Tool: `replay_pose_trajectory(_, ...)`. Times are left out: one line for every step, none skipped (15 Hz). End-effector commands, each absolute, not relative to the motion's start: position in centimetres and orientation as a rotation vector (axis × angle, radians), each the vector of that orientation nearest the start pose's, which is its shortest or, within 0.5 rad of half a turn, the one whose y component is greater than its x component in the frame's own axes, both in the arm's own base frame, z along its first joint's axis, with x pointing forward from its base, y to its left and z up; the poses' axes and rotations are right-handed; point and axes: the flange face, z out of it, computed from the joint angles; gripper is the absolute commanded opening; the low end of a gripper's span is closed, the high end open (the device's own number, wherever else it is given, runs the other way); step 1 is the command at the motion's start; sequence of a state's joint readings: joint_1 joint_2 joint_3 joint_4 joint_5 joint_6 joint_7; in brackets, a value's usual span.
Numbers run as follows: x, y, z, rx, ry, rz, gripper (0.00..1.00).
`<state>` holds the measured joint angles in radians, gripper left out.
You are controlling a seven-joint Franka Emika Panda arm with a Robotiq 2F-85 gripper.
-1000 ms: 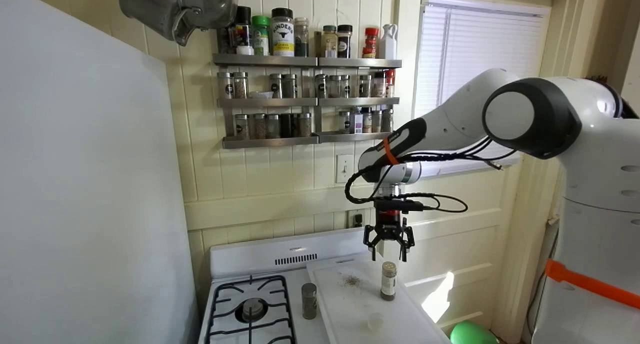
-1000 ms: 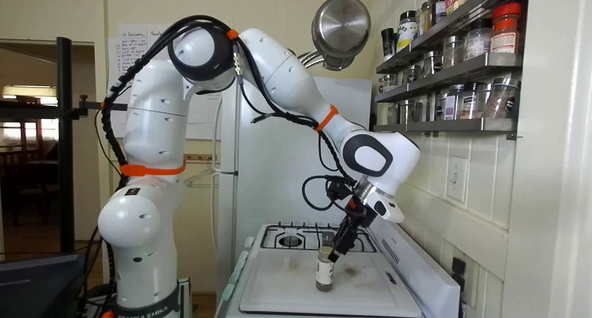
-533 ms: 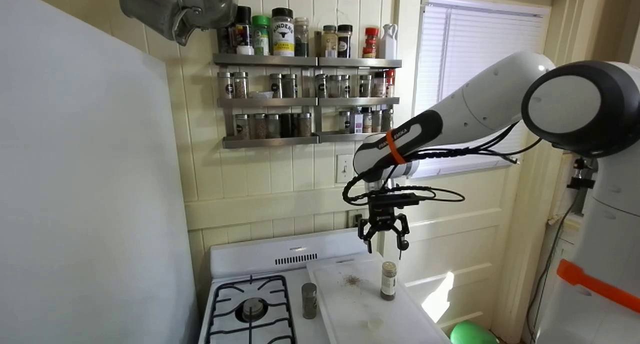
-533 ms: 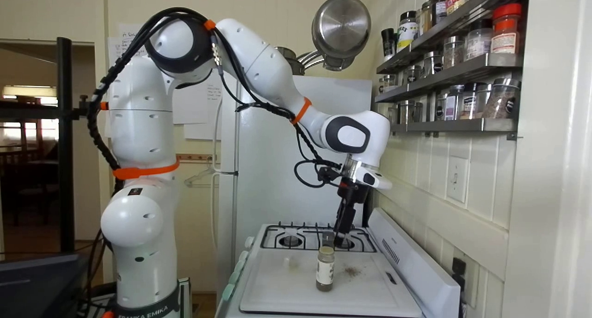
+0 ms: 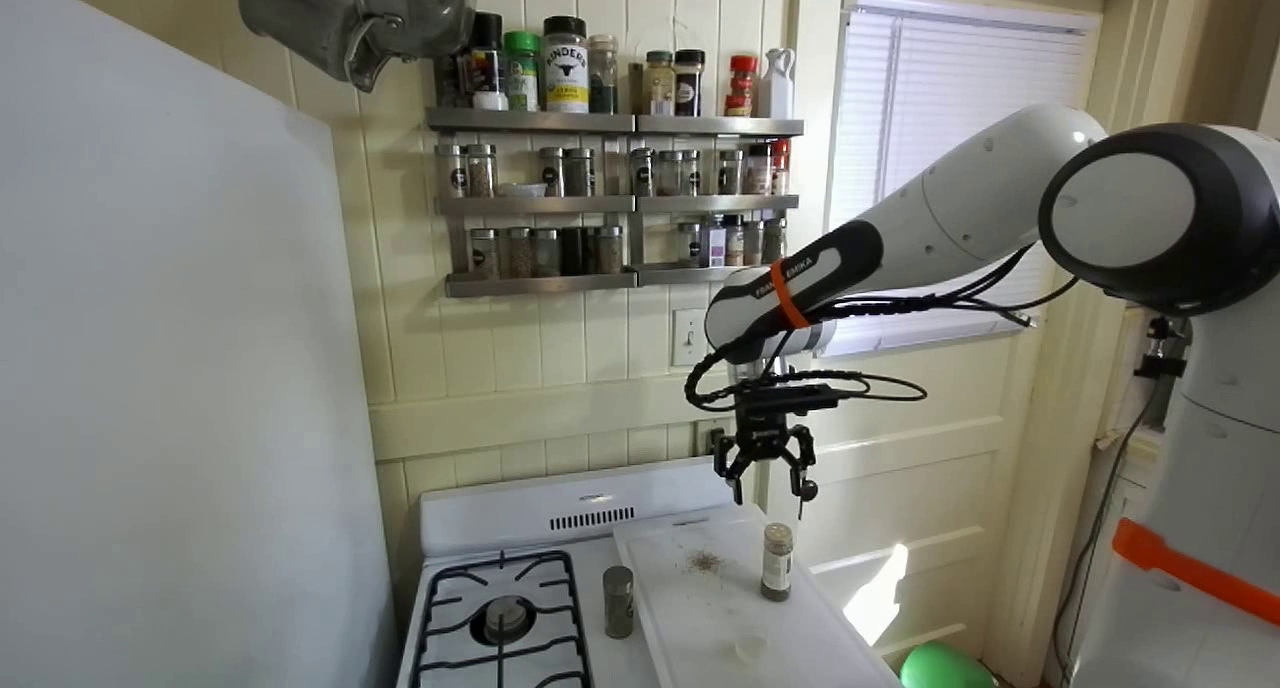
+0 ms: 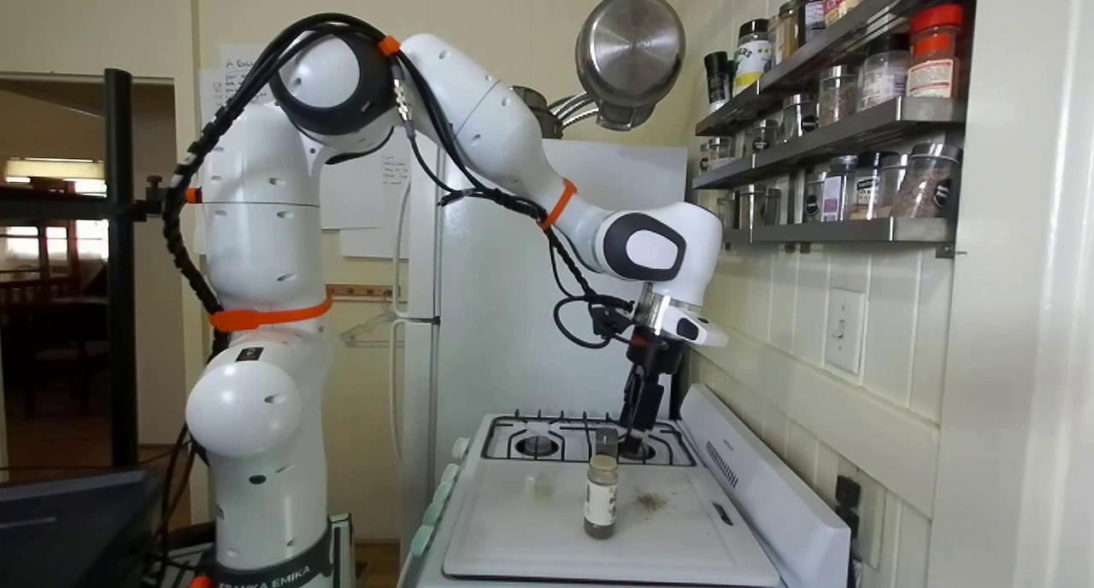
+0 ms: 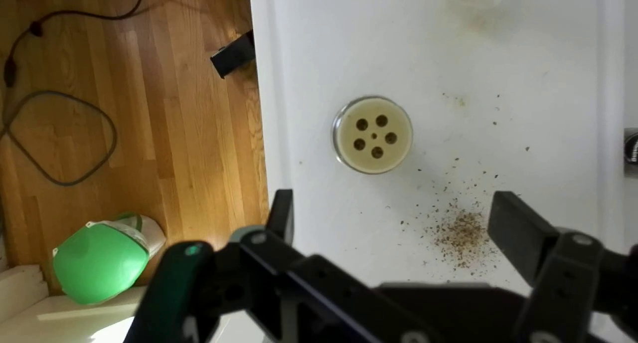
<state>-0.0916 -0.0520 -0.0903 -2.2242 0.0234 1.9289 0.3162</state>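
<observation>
In an exterior view, a white fridge [image 6: 504, 332] stands past the stove [image 6: 778, 494], and your arm [image 6: 504, 135] arches in over that stove. Metal shelves [image 5: 580, 205] hang above it, three levels, lined with spice jars [image 5: 565, 63]. White cover [image 6: 684, 545], lying flat over one side of the stove; black burner grate [image 5: 580, 618] next to it. Your pincer [image 7: 394, 216] hangs above the cover, pointing down, fingers [image 7: 521, 233] wide apart. Closest to its tips: a labelled shaker [image 6: 601, 498], upright on the cover, lower than your pincer and off to one side, apart from both fingers. Your wrist view looks straight down on its pale top [image 7: 374, 136], five large holes around a small one, just beyond the gap between your fingertips. Darker shaker [image 5: 619, 603], upright on the stove, between cover and grate. Smallest: brown specks [image 7: 463, 233], loose heap on the cover near the labelled shaker, stray grains spread around.
</observation>
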Motion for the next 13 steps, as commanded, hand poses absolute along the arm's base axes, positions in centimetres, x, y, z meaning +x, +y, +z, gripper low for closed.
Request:
replay_pose_trajectory(49.4,-7.8,38.5,-3.085,0.628,0.291,1.00)
replay_pose_trajectory(49.8,-7.3,38.9,-3.122,0.553,0.220,1.00)
replay_pose_trajectory(50.4,-6.9,39.2,-3.148,0.501,0.153,1.00)
replay_pose_trajectory(50.9,-6.5,39.4,-3.175,0.455,0.082,1.00)
replay_pose_trajectory(51.4,-5.9,39.5,-3.187,0.402,0.014,1.00)
replay_pose_trajectory(51.8,-5.5,39.5,-3.186,0.359,-0.038,1.00)
replay_pose_trajectory(52.2,-5.2,39.5,-3.167,0.337,-0.078,1.00)
replay_pose_trajectory(52.5,-4.9,39.5,-3.143,0.320,-0.117,1.00)
replay_pose_trajectory(52.7,-4.5,39.5,-3.106,0.295,-0.129,1.00)
replay_pose_trajectory(52.9,-4.0,39.1,-3.057,0.233,-0.116,1.00)
replay_pose_trajectory(52.7,-4.6,39.9,-3.116,0.315,-0.103,1.00)
replay_pose_trajectory(52.8,-4.3,39.7,-3.091,0.281,-0.101,1.00)
replay_pose_trajectory(52.9,-4.2,39.5,-3.079,0.263,-0.098,1.00)
